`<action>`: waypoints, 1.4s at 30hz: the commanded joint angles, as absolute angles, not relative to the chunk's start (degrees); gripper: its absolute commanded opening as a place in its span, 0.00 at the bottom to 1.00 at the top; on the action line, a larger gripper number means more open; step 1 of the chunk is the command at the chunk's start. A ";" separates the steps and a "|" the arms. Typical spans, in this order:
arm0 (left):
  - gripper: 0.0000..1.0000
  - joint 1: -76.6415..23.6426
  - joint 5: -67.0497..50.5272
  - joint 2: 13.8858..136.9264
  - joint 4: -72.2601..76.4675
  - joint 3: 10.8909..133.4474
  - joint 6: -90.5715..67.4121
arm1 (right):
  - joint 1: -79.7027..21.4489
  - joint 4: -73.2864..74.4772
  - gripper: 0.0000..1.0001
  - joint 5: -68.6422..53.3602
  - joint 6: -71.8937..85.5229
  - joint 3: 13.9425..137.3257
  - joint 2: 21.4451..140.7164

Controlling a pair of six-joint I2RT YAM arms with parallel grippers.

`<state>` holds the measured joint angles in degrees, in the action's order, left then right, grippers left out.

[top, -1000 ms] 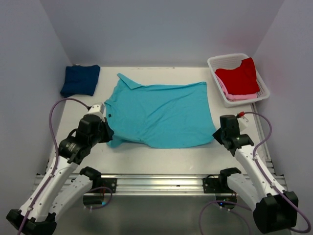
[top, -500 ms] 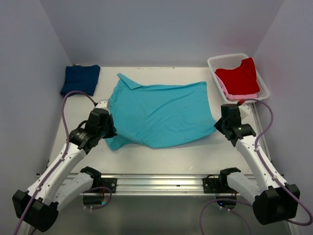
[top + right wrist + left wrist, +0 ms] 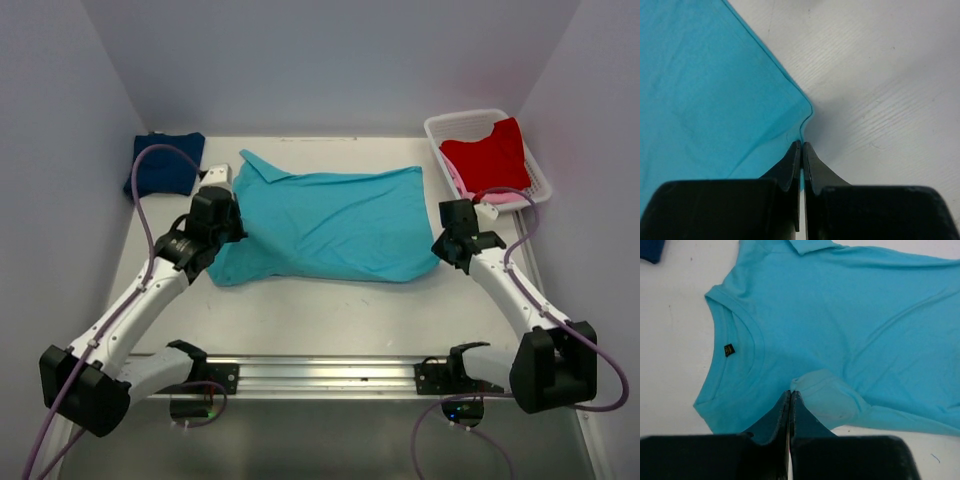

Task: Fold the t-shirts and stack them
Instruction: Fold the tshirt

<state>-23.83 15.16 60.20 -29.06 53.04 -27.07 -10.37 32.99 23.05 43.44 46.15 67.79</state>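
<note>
Left hand (image 3: 790,392), right hand (image 3: 801,144) pinch turquoise shirt (image 3: 330,225); navy shirt (image 3: 165,172), basket (image 3: 465,114) flank.

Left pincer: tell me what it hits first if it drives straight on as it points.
The turquoise t-shirt: the left pincer is shut on its cloth, and more of the same shirt lies right ahead, though the tips' height above it is unclear.
</note>
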 commanded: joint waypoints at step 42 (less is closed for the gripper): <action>0.00 -29.36 -26.10 68.83 -35.50 58.63 -4.75 | -10.11 24.87 0.00 21.36 43.33 51.85 80.59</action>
<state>-29.61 -23.29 71.57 -28.47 60.49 -6.50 -10.33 27.00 21.71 42.83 51.96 79.70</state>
